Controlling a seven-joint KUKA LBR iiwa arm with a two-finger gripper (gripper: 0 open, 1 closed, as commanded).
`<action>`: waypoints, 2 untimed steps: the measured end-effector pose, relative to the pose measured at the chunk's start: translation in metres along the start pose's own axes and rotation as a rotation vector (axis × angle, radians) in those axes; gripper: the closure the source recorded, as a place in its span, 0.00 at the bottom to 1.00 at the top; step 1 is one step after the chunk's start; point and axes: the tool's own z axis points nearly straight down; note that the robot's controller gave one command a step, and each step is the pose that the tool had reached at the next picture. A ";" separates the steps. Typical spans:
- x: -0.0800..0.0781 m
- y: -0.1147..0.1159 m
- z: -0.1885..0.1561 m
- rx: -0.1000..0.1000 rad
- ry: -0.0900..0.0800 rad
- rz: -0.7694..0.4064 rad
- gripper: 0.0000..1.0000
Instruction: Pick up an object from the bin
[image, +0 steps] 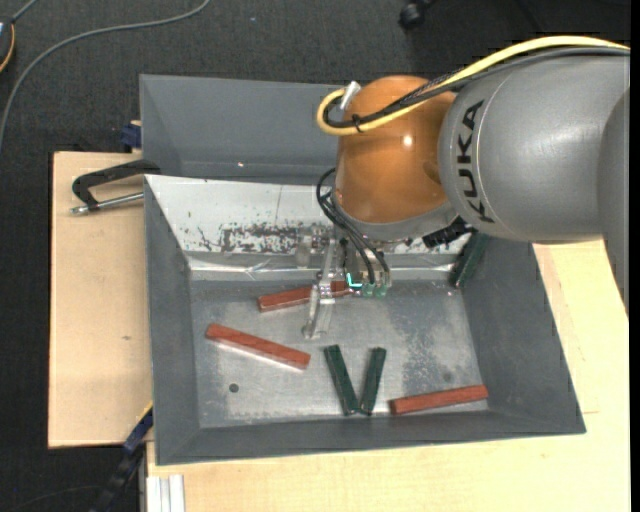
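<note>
My gripper hangs below the orange wrist cover, low over the middle of the bin floor. A short red-brown bar lies just to its left, its right end right beside the gripper; whether they touch I cannot tell. A longer red-brown bar lies slanted on the floor to the lower left. Two dark green bars lie in a V shape just below and right of the gripper.
Another red-brown bar lies along the front wall at the right. A dark green bar leans against the right wall. The arm and its cover hide the back right of the bin.
</note>
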 end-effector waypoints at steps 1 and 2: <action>0.014 0.002 0.122 -0.002 -0.009 -0.130 0.00; 0.009 -0.017 0.101 0.001 -0.007 -0.425 0.00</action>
